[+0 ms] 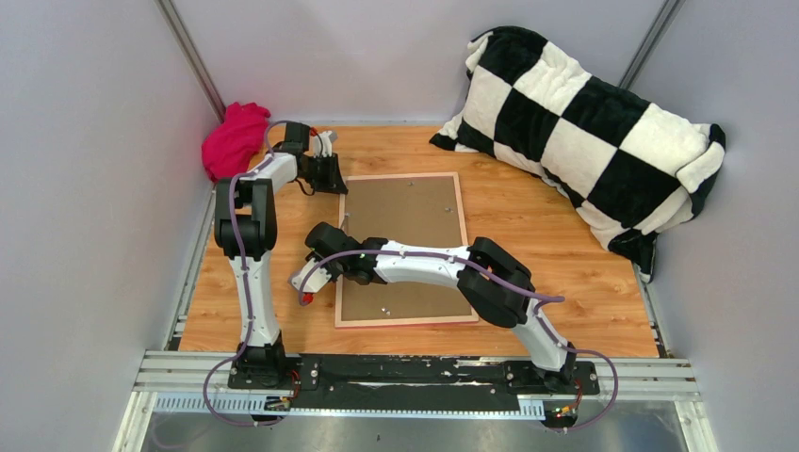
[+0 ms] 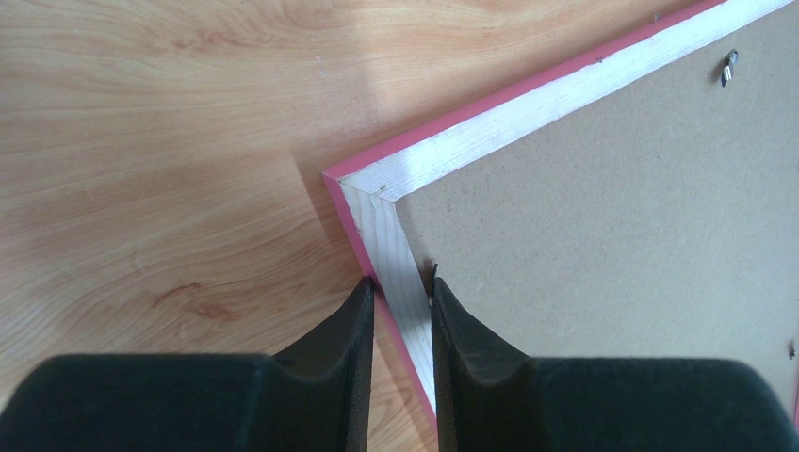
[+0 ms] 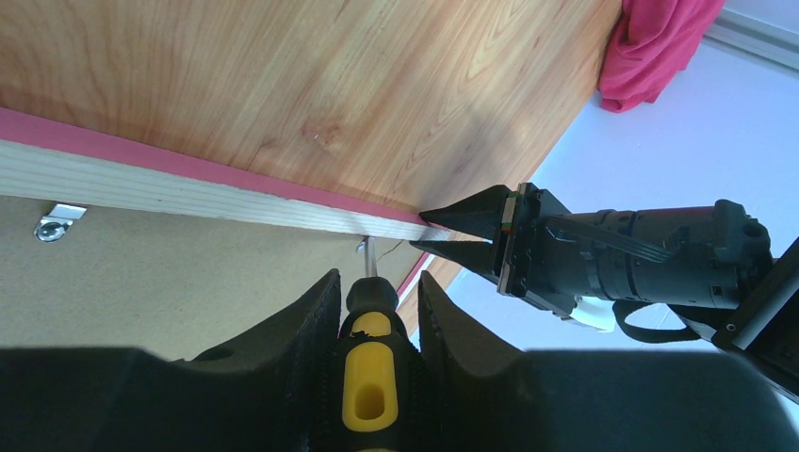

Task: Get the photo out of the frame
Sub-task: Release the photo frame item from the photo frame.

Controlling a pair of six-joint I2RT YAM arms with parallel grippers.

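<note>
Nothing is out yet: your frame (image 1: 405, 323) lies face down on the tabletop (image 1: 565, 282), backing (image 1: 405, 212) still fitted, photo hidden beneath. Your left hand (image 2: 402, 287) pinches its rail (image 2: 528, 113); your right hand (image 3: 377, 278) clamps a screwdriver (image 3: 369, 358).

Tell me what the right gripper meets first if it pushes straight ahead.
The right gripper holds a screwdriver whose tip would likely meet the frame rail first; the left gripper sits just beyond.
</note>
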